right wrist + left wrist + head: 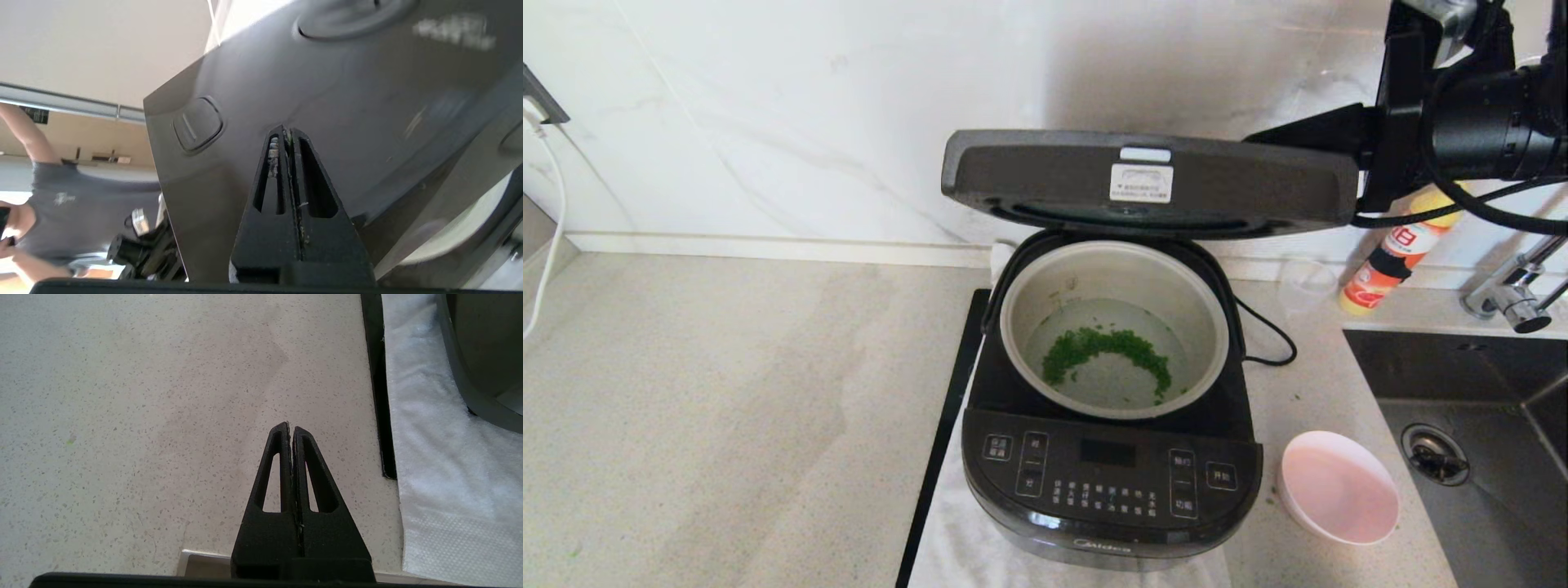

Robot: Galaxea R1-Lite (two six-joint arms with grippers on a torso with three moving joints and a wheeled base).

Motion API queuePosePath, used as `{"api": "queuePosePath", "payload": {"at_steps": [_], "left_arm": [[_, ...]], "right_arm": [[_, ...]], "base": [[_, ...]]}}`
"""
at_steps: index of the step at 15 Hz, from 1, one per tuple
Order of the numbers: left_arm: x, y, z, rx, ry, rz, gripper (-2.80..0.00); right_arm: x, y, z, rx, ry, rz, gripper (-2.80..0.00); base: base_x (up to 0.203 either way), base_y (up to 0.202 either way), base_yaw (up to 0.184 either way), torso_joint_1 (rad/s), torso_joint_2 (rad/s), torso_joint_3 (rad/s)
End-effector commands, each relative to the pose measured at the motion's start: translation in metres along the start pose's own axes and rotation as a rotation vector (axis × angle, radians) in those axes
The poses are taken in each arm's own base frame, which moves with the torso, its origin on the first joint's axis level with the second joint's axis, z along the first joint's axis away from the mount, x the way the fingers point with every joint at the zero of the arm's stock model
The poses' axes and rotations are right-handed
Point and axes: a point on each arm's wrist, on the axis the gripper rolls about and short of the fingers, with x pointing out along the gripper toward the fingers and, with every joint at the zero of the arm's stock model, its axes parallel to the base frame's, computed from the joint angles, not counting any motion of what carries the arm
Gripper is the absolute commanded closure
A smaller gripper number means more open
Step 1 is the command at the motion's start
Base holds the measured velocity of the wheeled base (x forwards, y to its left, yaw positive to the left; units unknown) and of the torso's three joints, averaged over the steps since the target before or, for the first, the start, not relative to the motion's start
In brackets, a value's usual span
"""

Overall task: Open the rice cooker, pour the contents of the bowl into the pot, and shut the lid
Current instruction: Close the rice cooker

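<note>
**Lid half down, greens in the pot**

The rice cooker [1111, 482] sits on a white towel [956, 531] at the middle of the counter [727, 392], its control panel facing us. The lid [1147, 184] hangs partway over the opening, neither upright nor shut, its front edge and white sticker turned this way. Below it the pot [1115, 327] sits in the cooker body, with a crescent of chopped green bits [1107, 347] lying in a shallow pool on its floor.

Up at two o'clock from the pot, the right claw [289, 132] has its fingers pressed together with nothing between them, the tips right against the lid's black outer face, close to the oval button [198, 123]. Whether they actually touch, hard to say.

The left claw [291, 430] is also pinched together and empty, hovering over bare counter off at seven o'clock from the cooker, beside the towel's edge.

At four o'clock from the cooker a pink bowl [1339, 486] stands upright and empty on the counter, near the sink [1486, 457]. A bottle [1392, 261] stands behind by the wall.
</note>
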Motion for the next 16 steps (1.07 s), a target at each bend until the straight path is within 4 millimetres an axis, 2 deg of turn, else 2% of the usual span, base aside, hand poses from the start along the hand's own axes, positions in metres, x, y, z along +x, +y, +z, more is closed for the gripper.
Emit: {"api": "queuePosePath", "payload": {"at_steps": [1,6,8,10,11,12,14,16], "left_arm": [[0.0,0.0,0.0,0.003,-0.005,0.003,0.0],[0.0,0.0,-0.002,0.036,0.009,0.004,0.0],[0.0,0.0,-0.002,0.035,0.027,0.008,0.0],[-0.001,0.0,0.01,0.04,0.019,0.01,0.0],[-0.002,0.0,0.03,0.037,0.005,0.01,0.0],[-0.004,0.0,0.059,0.025,-0.036,0.01,0.0],[-0.005,-0.001,0.129,-0.024,-0.124,0.001,0.0],[0.019,-0.002,0.2,-0.093,-0.14,-0.021,0.0]], "right_arm": [[0.003,-0.002,-0.013,0.027,0.044,0.0,0.0],[0.002,-0.008,-0.036,0.073,0.11,-0.02,0.0],[0.008,-0.019,-0.049,0.103,0.153,-0.04,0.0],[0.012,-0.025,-0.06,0.124,0.189,-0.051,0.0],[0.013,-0.026,-0.063,0.131,0.202,-0.053,0.0],[0.014,-0.027,-0.065,0.135,0.207,-0.055,0.0],[0.015,-0.026,-0.069,0.138,0.221,-0.053,0.0],[0.014,-0.024,-0.072,0.138,0.227,-0.05,0.0]], "base": [[0.0,0.0,0.0,0.0,0.0,0.0],[0.0,0.0,0.0,0.0,0.0,0.0],[0.0,0.0,0.0,0.0,0.0,0.0],[0.0,0.0,0.0,0.0,0.0,0.0],[0.0,0.0,0.0,0.0,0.0,0.0],[0.0,0.0,0.0,0.0,0.0,0.0],[0.0,0.0,0.0,0.0,0.0,0.0],[0.0,0.0,0.0,0.0,0.0,0.0]]}}
